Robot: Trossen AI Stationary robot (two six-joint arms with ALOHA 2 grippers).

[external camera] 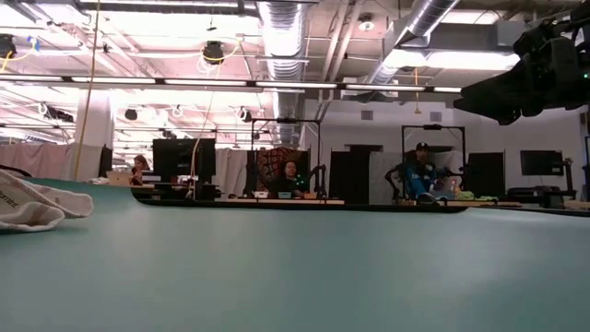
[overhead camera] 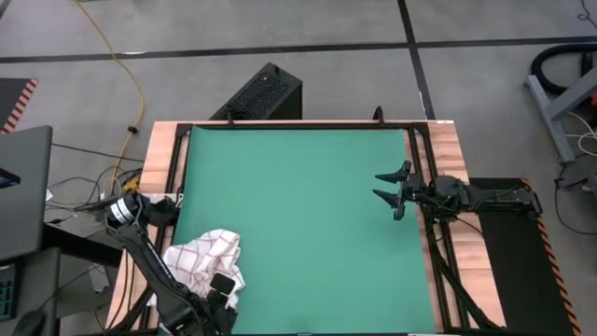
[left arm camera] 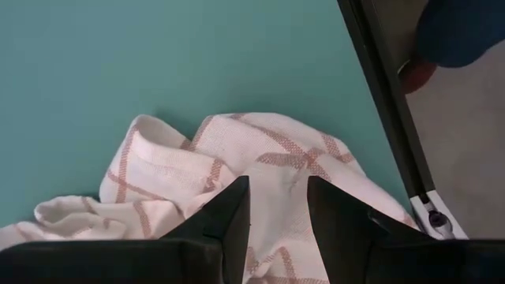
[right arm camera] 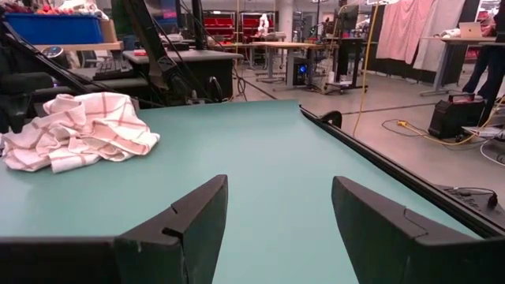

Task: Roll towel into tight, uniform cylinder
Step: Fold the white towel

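Note:
The white towel (overhead camera: 207,261) with thin red checks lies crumpled in a heap on the green mat (overhead camera: 298,205), at its near left corner. It also shows in the low view (external camera: 32,205) and the right wrist view (right arm camera: 75,130). My left gripper (overhead camera: 222,287) is over the heap's near right part, its fingers a little apart (left arm camera: 276,197) with cloth showing in the gap. My right gripper (overhead camera: 392,187) is open and empty over the mat's right side, raised well above it in the low view (external camera: 539,60). My left gripper's fingers (left arm camera: 233,209) come down from above on either side of a hump of the towel (left arm camera: 278,170). I cannot tell whether they touch the cloth. The towel lies slack on the mat.
The mat is bare from its middle to the far and right edges. A black frame rail (overhead camera: 417,159) runs along its right side. A black box (overhead camera: 266,93) stands beyond the far edge. Several people (external camera: 419,175) sit in the room behind.

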